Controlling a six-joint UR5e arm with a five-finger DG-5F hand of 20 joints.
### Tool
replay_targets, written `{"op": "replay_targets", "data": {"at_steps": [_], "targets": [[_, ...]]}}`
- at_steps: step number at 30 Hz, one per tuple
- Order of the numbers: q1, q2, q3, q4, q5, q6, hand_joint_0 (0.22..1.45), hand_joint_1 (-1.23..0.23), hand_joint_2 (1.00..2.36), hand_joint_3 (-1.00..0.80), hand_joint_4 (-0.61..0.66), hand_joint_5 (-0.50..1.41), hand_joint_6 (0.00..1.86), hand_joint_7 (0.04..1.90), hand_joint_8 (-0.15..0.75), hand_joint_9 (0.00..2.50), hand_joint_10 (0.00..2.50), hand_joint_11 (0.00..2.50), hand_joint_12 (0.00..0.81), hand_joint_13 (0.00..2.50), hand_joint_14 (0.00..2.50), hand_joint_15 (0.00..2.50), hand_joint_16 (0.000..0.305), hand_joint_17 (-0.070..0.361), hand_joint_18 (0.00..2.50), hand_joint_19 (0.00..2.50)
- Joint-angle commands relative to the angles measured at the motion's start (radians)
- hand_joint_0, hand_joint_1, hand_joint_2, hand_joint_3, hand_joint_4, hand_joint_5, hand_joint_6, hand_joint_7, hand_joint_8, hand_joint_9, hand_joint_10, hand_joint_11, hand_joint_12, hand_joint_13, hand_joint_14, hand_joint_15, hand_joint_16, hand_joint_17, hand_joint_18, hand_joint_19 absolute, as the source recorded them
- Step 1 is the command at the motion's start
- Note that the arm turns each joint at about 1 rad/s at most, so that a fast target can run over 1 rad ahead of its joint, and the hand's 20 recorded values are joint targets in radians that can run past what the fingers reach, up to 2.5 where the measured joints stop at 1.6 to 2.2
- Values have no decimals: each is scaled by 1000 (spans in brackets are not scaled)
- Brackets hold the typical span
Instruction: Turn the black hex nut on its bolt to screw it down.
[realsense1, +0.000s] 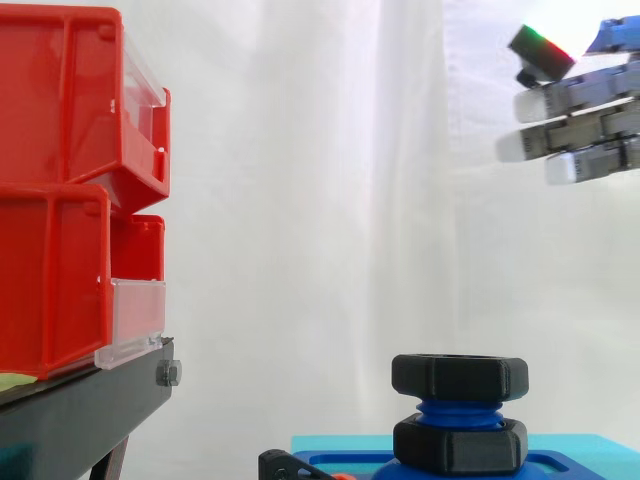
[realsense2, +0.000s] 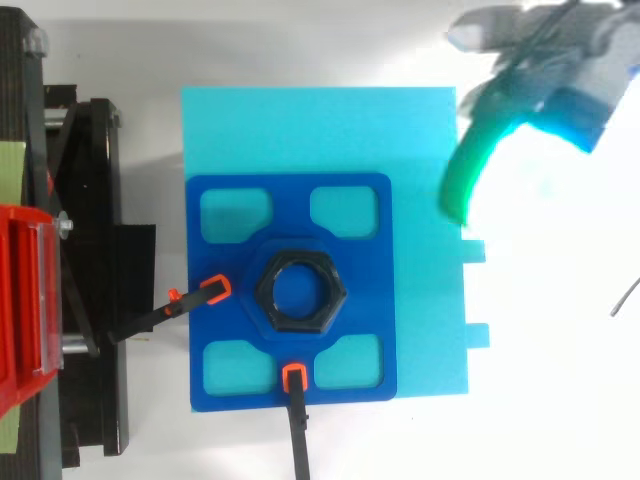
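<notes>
Side view had the hand (realsense1: 580, 125) high in the upper right corner, its fingers stretched straight toward the left, relaxed and holding nothing, well apart from the work below. In the top view it sat in the upper right corner too, off the edge of the cyan base (realsense2: 420, 130).

The black hex nut (realsense1: 459, 375) was at the lower centre-right of the side view, sitting level near the top of the blue bolt (realsense1: 459, 412). A band of bare thread showed between it and a second black hex piece (realsense1: 459, 446) lower down. From above, the nut lay in the middle of the blue fixture plate (realsense2: 290, 195), with two orange-tipped clamps (realsense2: 214, 290) reaching onto the plate from the left and from below.

I judged nearly all of the job undone. The hand was nowhere near the nut, and the exposed thread remained to be travelled. Left to do: come down, close on the nut and turn it toward the lower hex piece.

I could read no writing or brand on the red bins (realsense1: 60, 180), the plate or the nut.
</notes>
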Motion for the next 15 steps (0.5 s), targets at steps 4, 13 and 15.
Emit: {"op": "replay_targets", "data": {"at_steps": [4, 13, 15], "targets": [[28, -59, 71, 54, 6, -178, 517, -531, 1000, -500, 155, -204, 501, 722, 255, 279, 0, 0, 319, 0, 0, 16, 47, 105, 0, 376], [57, -146, 148, 49, 3, -419, 517, -528, 1000, -500, 172, -194, 502, 733, 259, 280, 0, 0, 321, 0, 0, 18, 47, 106, 0, 378], [61, -148, 148, 54, 6, -463, 517, -526, 1000, -500, 173, -191, 502, 737, 259, 284, 0, 0, 322, 0, 0, 11, 47, 106, 0, 379]]}}
